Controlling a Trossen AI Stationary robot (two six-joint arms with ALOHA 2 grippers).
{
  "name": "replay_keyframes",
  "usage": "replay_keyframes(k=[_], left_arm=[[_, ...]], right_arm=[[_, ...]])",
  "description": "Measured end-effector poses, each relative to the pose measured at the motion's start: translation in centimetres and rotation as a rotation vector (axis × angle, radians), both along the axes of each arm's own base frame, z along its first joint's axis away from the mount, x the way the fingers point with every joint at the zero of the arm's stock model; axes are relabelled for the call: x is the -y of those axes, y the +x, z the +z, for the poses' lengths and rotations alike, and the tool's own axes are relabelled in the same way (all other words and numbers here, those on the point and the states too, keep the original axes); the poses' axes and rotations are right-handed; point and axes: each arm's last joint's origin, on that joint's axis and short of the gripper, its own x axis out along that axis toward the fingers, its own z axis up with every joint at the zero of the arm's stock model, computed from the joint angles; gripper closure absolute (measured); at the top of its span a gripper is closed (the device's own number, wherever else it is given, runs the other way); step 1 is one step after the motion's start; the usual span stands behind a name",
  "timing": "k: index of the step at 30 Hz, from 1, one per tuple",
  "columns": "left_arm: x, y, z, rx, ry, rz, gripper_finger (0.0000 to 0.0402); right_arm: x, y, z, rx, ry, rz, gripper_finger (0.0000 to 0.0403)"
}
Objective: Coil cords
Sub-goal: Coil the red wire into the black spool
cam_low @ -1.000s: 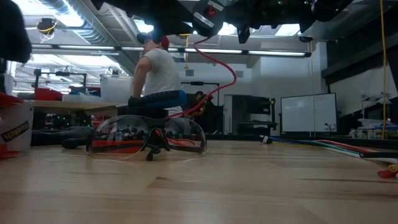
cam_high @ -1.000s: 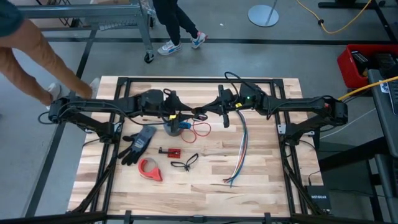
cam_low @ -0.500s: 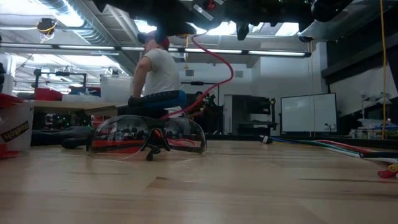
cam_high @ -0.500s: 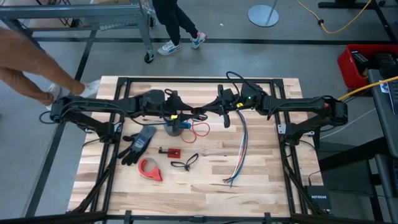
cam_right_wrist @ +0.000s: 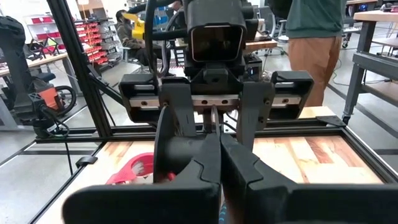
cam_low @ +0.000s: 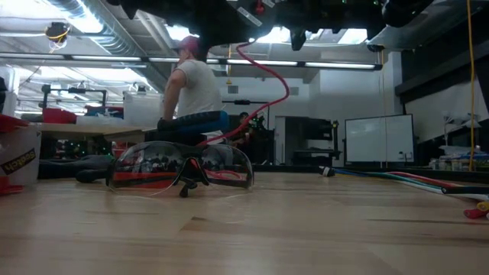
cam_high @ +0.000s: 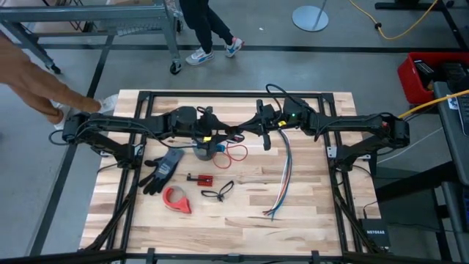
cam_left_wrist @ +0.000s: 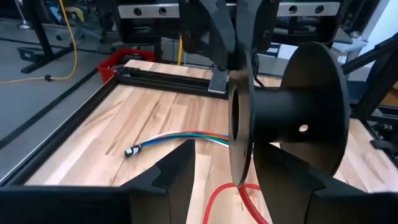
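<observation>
A black spool point(cam_left_wrist: 277, 118) hangs in the air over the table's middle. My right gripper point(cam_high: 236, 135) is shut on it. My left gripper point(cam_high: 212, 137) faces it from the table's left and is open. Its fingers point(cam_left_wrist: 177, 171) stand on either side of the spool's nearer flange; I cannot tell whether they touch it. The thin red cord point(cam_low: 279, 80) arcs down from the spool. The cord's lower part lies in loose loops point(cam_high: 236, 152) on the table. My right gripper pinches one thin flange of the spool at its rim point(cam_left_wrist: 240, 84) between its two fingers, coming level from the table's right. The spool is lifted clear, its axis lying across the fingers, its other flange point(cam_right_wrist: 165, 146) off to one side. The cord hangs slack below.
A dark roll with a blue part point(cam_high: 205, 152) stands under the grippers. A black glove point(cam_high: 163, 169), a red tape dispenser point(cam_high: 176, 199), a multicoloured wire bundle point(cam_high: 282, 180) and safety glasses point(cam_low: 182, 166) lie on the table. A person's legs show at the far left corner.
The person's legs at the far left corner have shifted toward the left. Both grippers and the spool have kept their places.
</observation>
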Motion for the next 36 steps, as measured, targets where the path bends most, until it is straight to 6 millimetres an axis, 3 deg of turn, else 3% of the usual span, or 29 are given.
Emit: replay_keyframes(k=[4, 14, 19, 30, 36], left_arm=[[0.00, -0.02, 0.04, 0.002, 0.000, 0.000, 0.0257], [0.02, -0.10, -0.26, -0.029, -0.005, -0.001, 0.0356], [0.01, -0.16, -0.38, -0.043, -0.011, 0.002, 0.0387], [0.18, -0.14, -0.36, -0.043, -0.001, -0.005, 0.0400], [0.16, -0.12, -0.27, -0.033, 0.003, -0.005, 0.0401]], right_arm=[[0.00, 0.00, 0.01, 0.001, 0.000, 0.000, 0.0403], [0.01, -0.03, -0.41, -0.043, 0.009, -0.001, 0.0403], [0.03, -0.04, -0.59, -0.061, 0.012, -0.010, 0.0403], [0.02, -0.05, -0.71, -0.074, 0.015, -0.012, 0.0400], [0.06, -0.06, -0.80, -0.081, 0.017, -0.025, 0.0373]])
